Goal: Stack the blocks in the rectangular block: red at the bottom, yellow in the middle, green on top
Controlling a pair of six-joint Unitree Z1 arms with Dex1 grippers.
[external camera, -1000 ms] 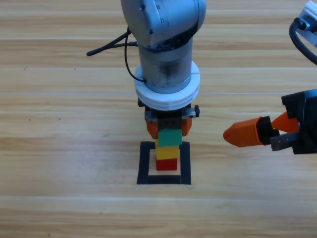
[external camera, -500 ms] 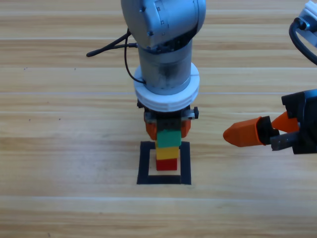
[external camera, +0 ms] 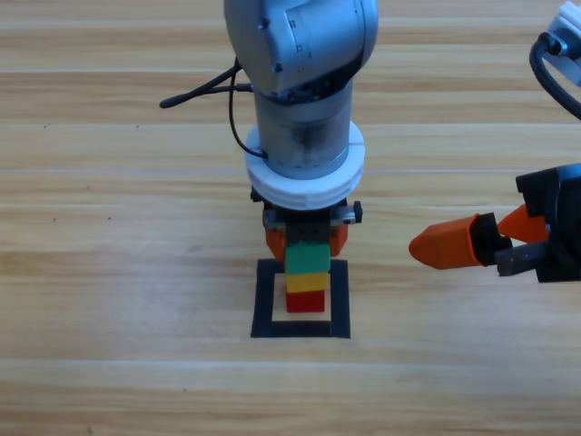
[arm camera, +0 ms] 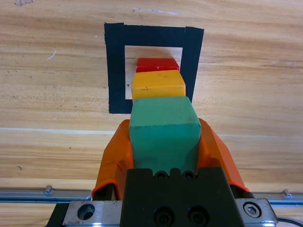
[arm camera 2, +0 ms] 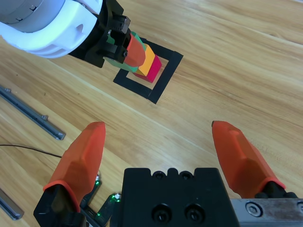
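- Three cubes stand in one column inside the rectangular block (external camera: pixel 301 300) on the desk (external camera: pixel 109 272) in the high view: red (external camera: pixel 306 302) lowest, yellow (external camera: pixel 307 282) on it, green (external camera: pixel 308 258) on top.
- One left gripper (external camera: pixel 307 238) reaches down over the column; one right gripper (external camera: pixel 454 243) waits well apart at the right edge.
- Two orange jaws of the left gripper (arm camera: pixel 163 142) press both sides of green (arm camera: pixel 163 132) in the left wrist view; yellow (arm camera: pixel 157 85) and red (arm camera: pixel 157 64) lie beyond, within the tape outline (arm camera: pixel 116 66).
- One right gripper (arm camera 2: pixel 163 151) in the right wrist view has its jaws spread wide, holding nothing; far off, the column sits in the tape square (arm camera 2: pixel 163 78).
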